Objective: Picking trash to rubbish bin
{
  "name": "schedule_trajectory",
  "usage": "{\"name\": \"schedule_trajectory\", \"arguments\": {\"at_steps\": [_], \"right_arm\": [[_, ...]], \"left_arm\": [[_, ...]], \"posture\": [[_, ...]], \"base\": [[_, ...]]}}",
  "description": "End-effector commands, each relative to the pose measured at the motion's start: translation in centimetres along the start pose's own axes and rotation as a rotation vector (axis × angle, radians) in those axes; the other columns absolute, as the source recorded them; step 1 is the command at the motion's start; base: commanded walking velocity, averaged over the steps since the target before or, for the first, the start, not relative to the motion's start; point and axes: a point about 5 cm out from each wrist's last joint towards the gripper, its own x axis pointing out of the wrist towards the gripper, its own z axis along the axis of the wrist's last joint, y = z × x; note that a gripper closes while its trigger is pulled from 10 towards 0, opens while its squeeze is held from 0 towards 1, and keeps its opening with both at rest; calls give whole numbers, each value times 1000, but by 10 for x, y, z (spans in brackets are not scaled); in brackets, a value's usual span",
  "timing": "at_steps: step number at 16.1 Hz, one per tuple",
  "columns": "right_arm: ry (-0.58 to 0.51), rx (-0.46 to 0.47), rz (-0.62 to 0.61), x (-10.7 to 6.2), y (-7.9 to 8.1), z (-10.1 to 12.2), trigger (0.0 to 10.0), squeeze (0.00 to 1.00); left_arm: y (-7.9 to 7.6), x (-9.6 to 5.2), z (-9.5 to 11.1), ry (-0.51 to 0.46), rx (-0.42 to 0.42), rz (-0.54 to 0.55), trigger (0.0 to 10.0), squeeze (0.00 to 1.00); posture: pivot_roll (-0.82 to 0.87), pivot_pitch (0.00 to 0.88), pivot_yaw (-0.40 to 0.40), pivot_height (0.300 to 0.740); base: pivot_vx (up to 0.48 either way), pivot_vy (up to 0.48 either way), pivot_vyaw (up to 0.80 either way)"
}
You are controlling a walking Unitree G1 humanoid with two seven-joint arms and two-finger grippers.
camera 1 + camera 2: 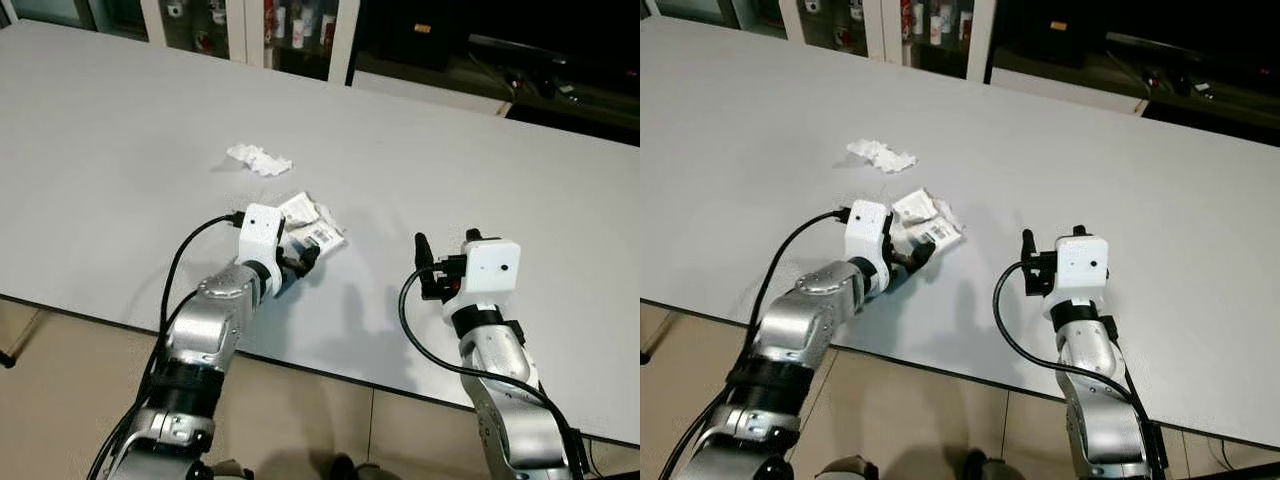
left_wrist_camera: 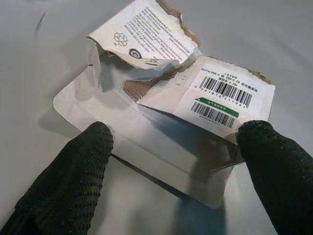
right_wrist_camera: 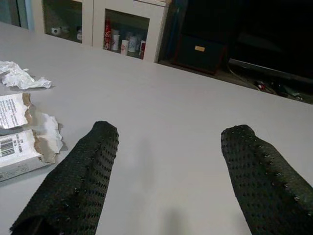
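Observation:
A torn white cardboard package (image 1: 312,222) with barcodes lies flat on the grey table (image 1: 120,150). My left gripper (image 1: 300,258) is down at its near edge, open, one finger on each side of the package (image 2: 195,103) without closing on it. Farther back on the table lies a crumpled white tissue (image 1: 259,158). To the right of the package my right gripper (image 1: 428,268) hovers open over bare table, holding nothing. The package (image 3: 22,142) and tissue (image 3: 19,77) sit off to its left.
The table's near edge (image 1: 330,372) runs just under both arms, with tiled floor below. Glass-fronted cabinets (image 1: 240,25) with bottles stand behind the table, and a dark shelf area (image 1: 520,60) at the back right.

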Motion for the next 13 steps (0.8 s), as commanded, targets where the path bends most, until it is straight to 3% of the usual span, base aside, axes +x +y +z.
{"name": "schedule_trajectory", "arguments": {"at_steps": [1,2,7,13], "right_arm": [[-4,-1,-18,-2,-4,1,10000,0],[-4,-2,-20,-2,-5,1,10000,0],[-3,-6,-29,-2,-7,0,10000,0],[-6,-3,-25,-1,-6,0,10000,0]], "left_arm": [[3,2,-34,133,11,14,1059,0],[4,3,-42,158,2,1,0,0],[12,1,-73,256,46,-15,0,0],[27,-3,-83,296,80,23,0,0]], "posture": [[214,93,-111,740],[214,93,-111,740],[207,84,-106,740],[219,82,-105,740]], "base": [[0,0,0],[0,0,0],[0,0,0],[0,0,0]]}}
